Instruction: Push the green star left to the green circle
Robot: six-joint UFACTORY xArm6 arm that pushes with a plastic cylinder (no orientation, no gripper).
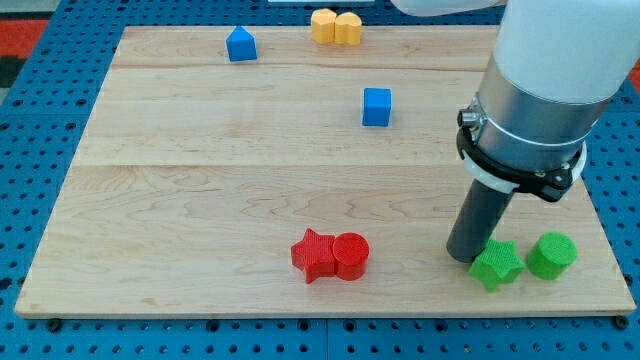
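Green star is found near the board's bottom right, just left of the green circle; my tip, a bare rod holding nothing, touches its left side; repositioning seems needed.

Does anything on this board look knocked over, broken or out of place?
Nothing stands out. Every block sits flat on the wooden board. My tip rests against the left side of the green star, with the green circle just to its right.
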